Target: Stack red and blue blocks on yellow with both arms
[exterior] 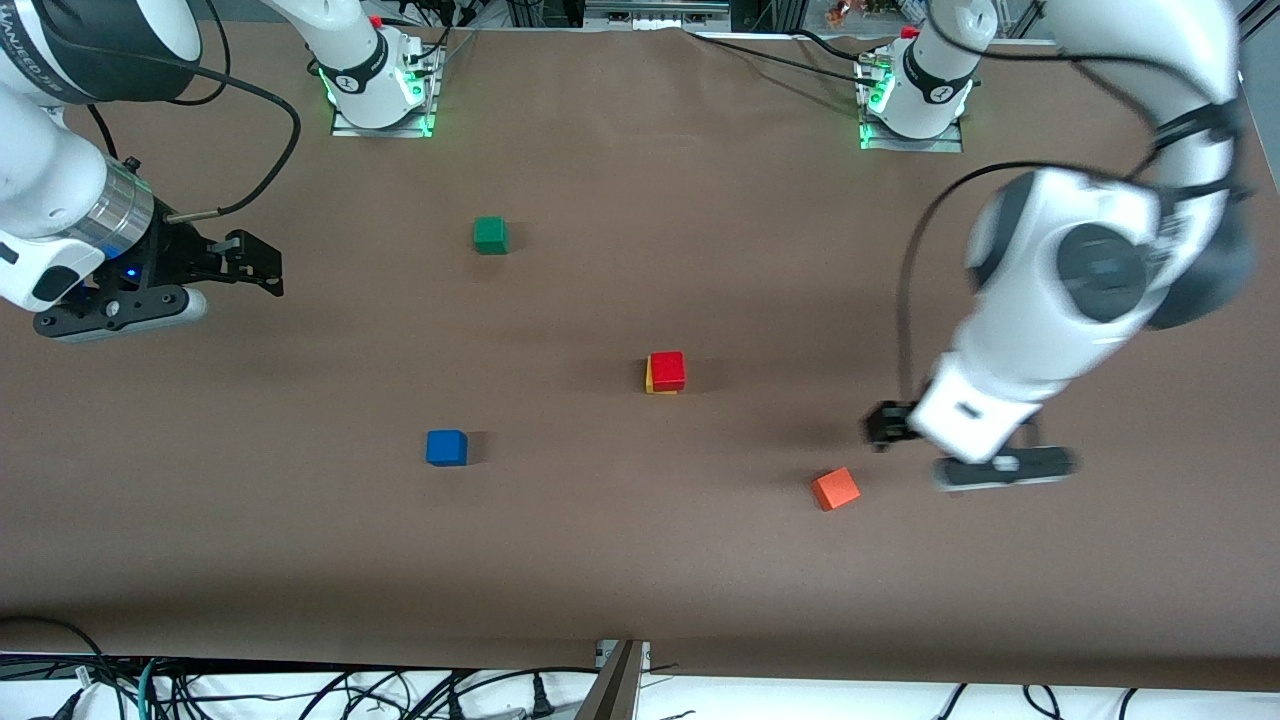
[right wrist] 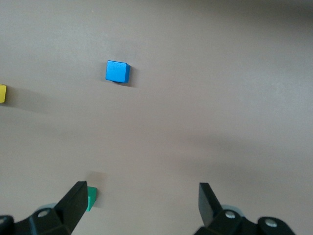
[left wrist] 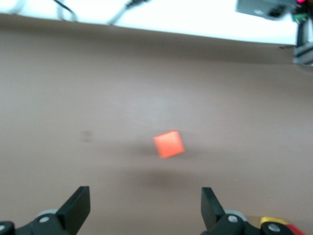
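From the front, the red block (exterior: 667, 369) sits on the yellow block (exterior: 655, 381), near the middle of the table (exterior: 640, 560). Only a thin edge of the yellow shows. The blue block (exterior: 446, 447) lies alone, nearer the camera and toward the right arm's end. The left gripper (exterior: 885, 425) is over the table just beside the orange cube (exterior: 835, 489); it is blurred. The right gripper (exterior: 262, 268) is up at its own end, well apart from the blocks. A green cube (exterior: 490, 235) lies farther from the camera.

In the left wrist view, the left gripper (left wrist: 145, 208) is wide open and holds nothing. The orange cube (left wrist: 169, 144) lies apart from its fingers.

In the right wrist view, the right gripper (right wrist: 142, 203) is wide open and empty too. The blue block (right wrist: 117, 71) lies well apart from it. The yellow block (right wrist: 2, 93) is cut off at the edge, and a finger hides part of the green cube (right wrist: 91, 197).
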### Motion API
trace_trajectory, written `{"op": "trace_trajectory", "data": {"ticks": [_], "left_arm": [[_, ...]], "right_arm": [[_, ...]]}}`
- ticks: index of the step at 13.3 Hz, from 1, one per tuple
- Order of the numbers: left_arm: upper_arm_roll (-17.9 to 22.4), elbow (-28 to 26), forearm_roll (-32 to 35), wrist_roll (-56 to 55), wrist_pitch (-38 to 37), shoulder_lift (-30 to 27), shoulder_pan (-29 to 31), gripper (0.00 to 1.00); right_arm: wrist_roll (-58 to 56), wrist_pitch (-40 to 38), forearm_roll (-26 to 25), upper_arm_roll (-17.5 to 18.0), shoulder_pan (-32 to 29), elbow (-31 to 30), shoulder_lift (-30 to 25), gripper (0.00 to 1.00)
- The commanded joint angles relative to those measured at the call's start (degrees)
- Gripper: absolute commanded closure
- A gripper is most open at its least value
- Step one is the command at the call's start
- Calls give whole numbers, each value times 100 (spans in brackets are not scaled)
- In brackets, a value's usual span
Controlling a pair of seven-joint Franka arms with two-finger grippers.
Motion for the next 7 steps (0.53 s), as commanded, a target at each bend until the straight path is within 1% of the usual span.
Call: {"op": "trace_trajectory", "data": {"ticks": [1,2,4,5,7], "left_arm": [[-113,-159,25,609,-321,-473,636,0],[-131,-159,-9,802,-427,-570,848,0],[-87,-159,-333,980,-839,-815,1095,0],[-52,-177,-361,980,-1119,-1113,1122,0],[176,-422,-370,1120,-1603,-1527,1175,0]], "right_arm": [[17,-28,54,34,-34,43,-18,0],[17,-28,45,34,-34,43,-18,0],[17,-28,54,34,-34,52,-18,0],[17,-28,54,34,-34,52,-18,0],[17,-28,54,25,-34,43,-18,0]]}}
